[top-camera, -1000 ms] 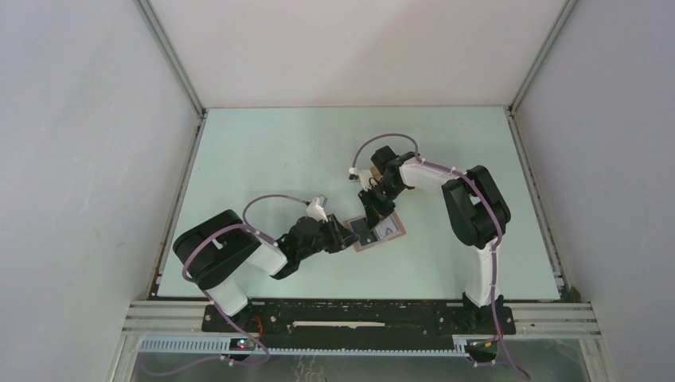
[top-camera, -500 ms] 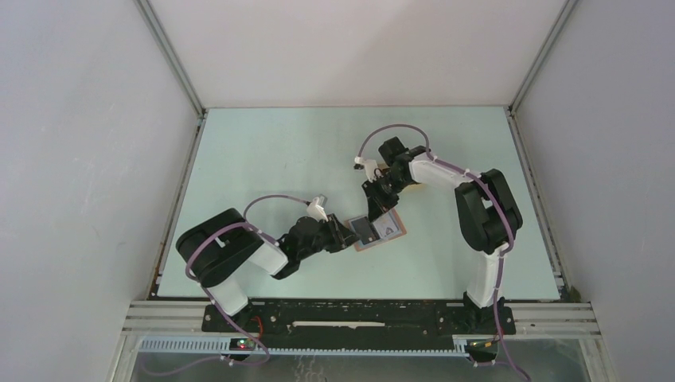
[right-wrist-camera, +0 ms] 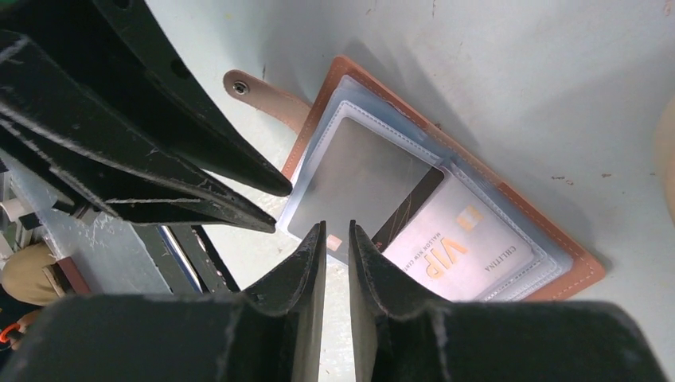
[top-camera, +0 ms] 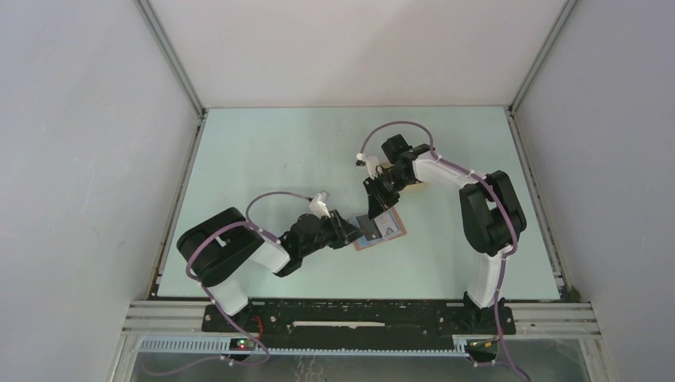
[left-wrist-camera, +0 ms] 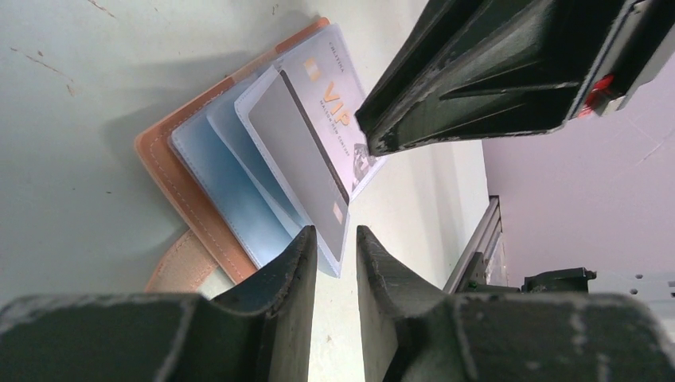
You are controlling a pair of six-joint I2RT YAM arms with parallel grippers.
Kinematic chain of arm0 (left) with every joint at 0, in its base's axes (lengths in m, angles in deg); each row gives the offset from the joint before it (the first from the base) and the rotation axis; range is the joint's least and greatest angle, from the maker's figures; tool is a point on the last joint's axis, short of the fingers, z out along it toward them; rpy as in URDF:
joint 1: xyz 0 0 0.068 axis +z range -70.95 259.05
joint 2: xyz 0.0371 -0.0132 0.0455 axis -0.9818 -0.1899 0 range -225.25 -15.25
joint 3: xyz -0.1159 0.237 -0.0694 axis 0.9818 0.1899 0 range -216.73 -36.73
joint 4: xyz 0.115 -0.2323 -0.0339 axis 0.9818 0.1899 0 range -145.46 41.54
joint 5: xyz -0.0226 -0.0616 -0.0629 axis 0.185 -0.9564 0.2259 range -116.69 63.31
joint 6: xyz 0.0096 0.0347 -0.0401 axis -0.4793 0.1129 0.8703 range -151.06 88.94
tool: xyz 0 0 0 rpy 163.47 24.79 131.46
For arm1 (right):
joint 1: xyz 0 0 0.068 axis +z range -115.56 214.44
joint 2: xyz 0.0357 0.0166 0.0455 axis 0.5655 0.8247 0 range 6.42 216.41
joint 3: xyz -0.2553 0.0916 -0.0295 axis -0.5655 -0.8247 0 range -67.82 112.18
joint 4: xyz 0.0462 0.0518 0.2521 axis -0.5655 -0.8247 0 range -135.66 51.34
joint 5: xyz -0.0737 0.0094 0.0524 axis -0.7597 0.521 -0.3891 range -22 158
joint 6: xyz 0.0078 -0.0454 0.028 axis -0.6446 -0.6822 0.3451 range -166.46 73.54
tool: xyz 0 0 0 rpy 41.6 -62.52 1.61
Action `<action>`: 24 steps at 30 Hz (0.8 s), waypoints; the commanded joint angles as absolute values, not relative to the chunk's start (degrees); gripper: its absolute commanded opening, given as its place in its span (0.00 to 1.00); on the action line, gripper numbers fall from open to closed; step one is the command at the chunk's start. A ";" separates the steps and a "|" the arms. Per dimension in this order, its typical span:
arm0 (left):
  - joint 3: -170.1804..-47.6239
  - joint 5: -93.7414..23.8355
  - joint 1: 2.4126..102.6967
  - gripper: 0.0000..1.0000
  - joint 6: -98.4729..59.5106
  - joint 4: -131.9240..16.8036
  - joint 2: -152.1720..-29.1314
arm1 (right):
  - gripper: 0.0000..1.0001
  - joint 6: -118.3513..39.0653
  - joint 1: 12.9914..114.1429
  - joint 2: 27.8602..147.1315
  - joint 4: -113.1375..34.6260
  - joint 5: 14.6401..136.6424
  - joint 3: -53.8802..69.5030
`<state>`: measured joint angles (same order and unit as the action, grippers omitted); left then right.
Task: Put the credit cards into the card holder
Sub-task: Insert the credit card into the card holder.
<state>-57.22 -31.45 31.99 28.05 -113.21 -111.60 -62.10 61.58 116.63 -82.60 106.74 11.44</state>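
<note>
Soft, even white light overhead leaves only faint shadows on the pale green table. Near the lens, the left claw and right claw look dark and soft-focused; shadow edges the reddish-brown leather card holder.

Card holder: lies on the table, centre front.
Left gripper: at its left edge.
Right gripper: over its far edge.
</note>
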 commanded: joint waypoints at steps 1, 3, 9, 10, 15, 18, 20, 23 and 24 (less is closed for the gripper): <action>-60.14 -32.08 32.45 0.30 28.20 -115.22 -112.55 | 0.24 -63.65 60.10 111.65 -82.77 109.20 11.43; -60.49 -32.33 32.60 0.30 28.18 -115.20 -112.91 | 0.24 -63.68 59.25 110.93 -82.67 109.47 11.28; -61.10 -32.68 32.60 0.30 28.07 -115.36 -113.23 | 0.23 -62.86 58.29 113.44 -83.20 106.59 11.20; -61.15 -32.67 32.71 0.30 28.09 -115.32 -113.29 | 0.23 -62.77 58.45 114.03 -83.24 105.75 11.26; -61.21 -32.82 32.70 0.30 28.09 -115.35 -113.44 | 0.18 -62.17 60.20 116.77 -83.75 101.58 12.13; -61.27 -33.01 32.66 0.30 28.12 -115.59 -113.72 | 0.17 -61.71 60.99 118.49 -83.90 100.13 12.43; -61.12 -33.10 32.66 0.30 28.18 -115.82 -113.77 | 0.16 -61.54 61.42 119.57 -84.07 99.61 12.67; -60.80 -33.09 32.74 0.30 28.18 -116.24 -113.65 | 0.16 -61.32 61.76 120.71 -84.21 99.06 12.94; -60.67 -33.03 32.80 0.30 28.21 -116.39 -113.68 | 0.15 -61.30 61.85 120.99 -84.19 99.10 12.95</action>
<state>-59.13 -32.52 32.38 28.05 -113.67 -113.53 -62.21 61.29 119.91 -83.46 100.53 11.40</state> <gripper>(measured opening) 0.297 0.159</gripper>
